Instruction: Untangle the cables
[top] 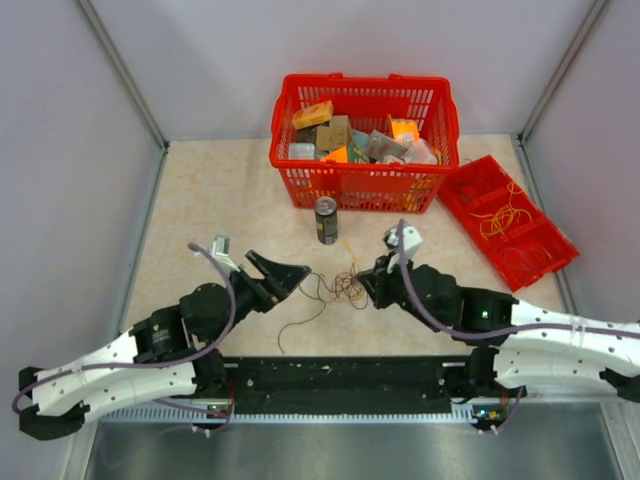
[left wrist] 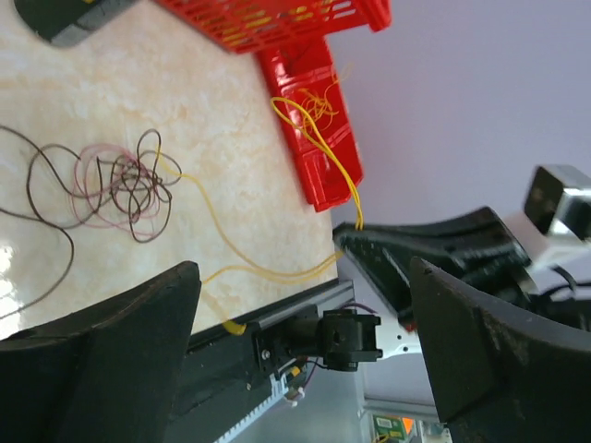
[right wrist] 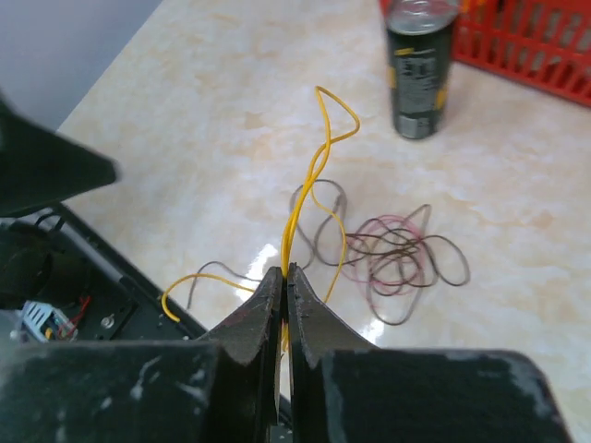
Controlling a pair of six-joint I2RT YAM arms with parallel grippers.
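A tangle of dark brown and pinkish cables [top: 342, 288] lies on the table between my two grippers, also seen in the left wrist view [left wrist: 120, 185] and the right wrist view [right wrist: 397, 258]. My right gripper [right wrist: 284, 273] is shut on a yellow cable [right wrist: 319, 157], which loops up from the jaws and trails down to the table. In the top view the right gripper [top: 368, 284] is at the tangle's right edge. My left gripper [top: 292, 274] is open and empty, just left of the tangle. Its fingers [left wrist: 120, 318] are wide apart, and the yellow cable [left wrist: 222, 235] runs across the table to the right gripper.
A dark drink can [top: 326, 220] stands just behind the tangle. A red basket [top: 300, 185] full of boxes is behind it. A red tray [top: 470, 180] holding more yellow wires lies at the right. A black rail [top: 330, 375] runs along the near edge.
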